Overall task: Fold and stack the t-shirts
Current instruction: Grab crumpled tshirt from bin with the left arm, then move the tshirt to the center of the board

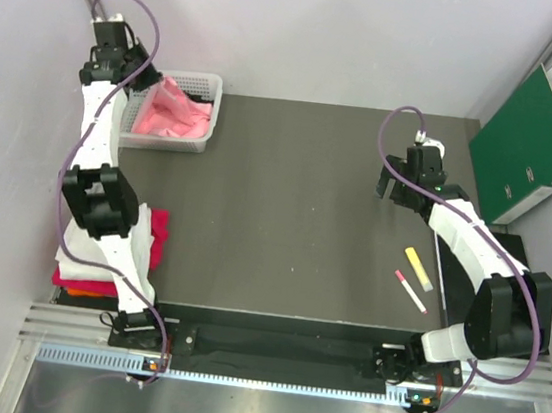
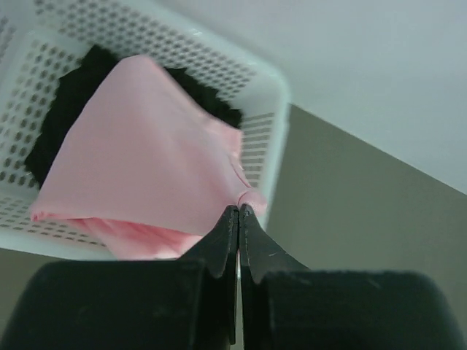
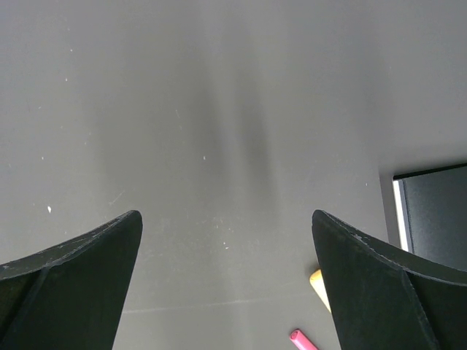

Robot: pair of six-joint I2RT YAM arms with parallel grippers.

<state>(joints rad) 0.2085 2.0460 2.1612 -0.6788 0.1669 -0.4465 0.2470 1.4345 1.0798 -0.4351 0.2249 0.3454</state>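
The dark desk (image 1: pixel 296 209) fills the middle of the top view. A green binder (image 1: pixel 535 148) leans just beyond its far right corner.

At the far left corner sits a white mesh basket (image 1: pixel 210 90). It holds the pink t-shirt (image 1: pixel 172 113), and under that a black t-shirt (image 2: pixel 69 102) shows against the basket's back wall in the left wrist view.

By the left edge, towards the near left corner, lies a stack of folded t-shirts (image 1: pixel 157 232). Magenta-red, white and an orange-red bottom layer can be made out, and the left arm covers part of the pile.

The left claw (image 2: pixel 238 211) is over the basket with its fingers pressed together, pinching a fold of the pink t-shirt at their tips. The cloth rises from the basket to that pinch like a tent.

The right claw (image 3: pixel 226 219) hangs above bare desk near the right edge. Its fingers are spread wide apart, with nothing between them.

Near the right edge, nearer than that claw, lie a yellow marker (image 1: pixel 417 268) and a thinner pink marker (image 1: pixel 410 290). They sit just beside each other and do not touch.
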